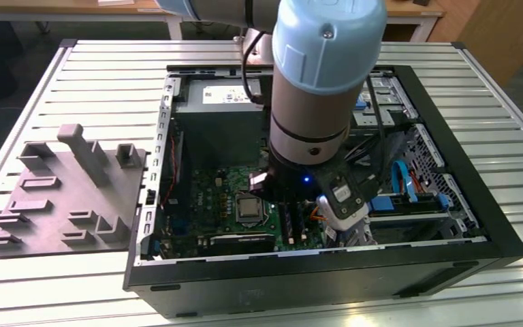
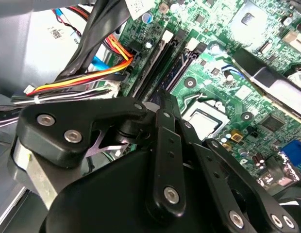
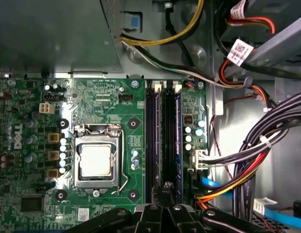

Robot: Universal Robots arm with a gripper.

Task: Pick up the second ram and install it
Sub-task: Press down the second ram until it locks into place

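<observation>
The gripper (image 3: 165, 206) hangs low over the green motherboard (image 3: 116, 107), its black linkages in front; the fingers are shut and grip nothing. The second ram (image 3: 178, 141) stands in the outermost slot beside the black slot strips (image 3: 151, 136); the gripper's tip is just above its near end.

end effector (image 2: 160, 104): matt black plastic | table (image 1: 107, 75): ribbed metal | motherboard (image 3: 116, 107): glossy green

Workshop: slatted metal bench (image 1: 107, 82), wooden worktables (image 1: 144, 9)

Dark-blue second ram (image 3: 178, 141) upright in slot
</observation>
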